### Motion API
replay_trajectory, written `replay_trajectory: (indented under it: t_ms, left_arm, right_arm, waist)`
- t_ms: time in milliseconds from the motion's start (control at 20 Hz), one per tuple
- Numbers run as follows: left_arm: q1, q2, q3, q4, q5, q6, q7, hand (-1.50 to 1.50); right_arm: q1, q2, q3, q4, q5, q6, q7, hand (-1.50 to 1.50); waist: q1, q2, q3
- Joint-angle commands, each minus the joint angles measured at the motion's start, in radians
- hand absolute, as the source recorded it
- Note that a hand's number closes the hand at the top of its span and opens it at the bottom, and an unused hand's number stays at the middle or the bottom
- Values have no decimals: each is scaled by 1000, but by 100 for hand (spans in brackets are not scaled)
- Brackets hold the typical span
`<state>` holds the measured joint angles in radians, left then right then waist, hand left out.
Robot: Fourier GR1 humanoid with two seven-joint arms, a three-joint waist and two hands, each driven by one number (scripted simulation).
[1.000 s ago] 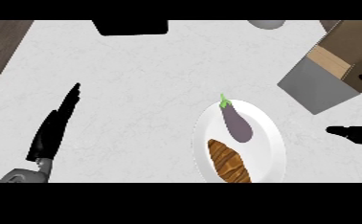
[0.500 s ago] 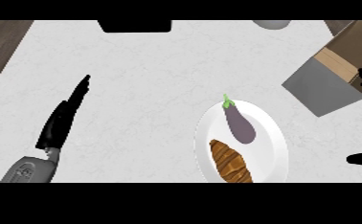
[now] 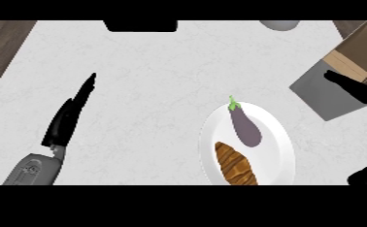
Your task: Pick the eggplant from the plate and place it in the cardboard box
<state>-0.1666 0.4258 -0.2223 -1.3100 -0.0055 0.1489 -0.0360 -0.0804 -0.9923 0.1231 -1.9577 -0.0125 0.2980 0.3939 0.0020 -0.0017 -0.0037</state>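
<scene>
While the purple eggplant with a green stem (image 3: 246, 126) lies on the upper part of the round white plate (image 3: 278, 148), no hand touches it. Just below it on the same plate lies a brown striped piece of bread (image 3: 237, 166), close to the eggplant's lower end. The cardboard box with a grey flap (image 3: 324, 95) stands at the right edge of the pale speckled counter (image 3: 165, 85), up and to the right of the plate and apart from it. The left hand (image 3: 66, 119) is released: its black fingers are straight and point up, far to the left of the plate, holding nothing. Of the right hand (image 3: 358, 177) only black parts show at the right edge, so I cannot tell its state. A black pointed shape (image 3: 345, 85) crosses the box at the right edge; it is a finger of the right hand.
</scene>
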Motion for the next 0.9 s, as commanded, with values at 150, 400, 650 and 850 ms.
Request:
replay_trajectory:
  t_ms: [150,400,650,850]
  left_arm:
    - [-32,-53,-26,5,-38,5,21,0]
    - [-29,-45,17,85,-30,-31,-45,0]
    - [-16,-54,28,3,-49,-19,1,0]
    - [-4,-43,61,22,-41,-55,-22,0]
  right_arm:
    - [-262,48,157,-79,-50,113,453,-150]
    - [-380,177,293,4,30,161,623,-150]
    - [-400,316,369,116,103,165,633,-150]
    - [-407,340,334,211,113,199,587,-150]
  waist:
    - [26,6,1]
    - [19,6,2]
    - [13,3,3]
    - [5,3,3]
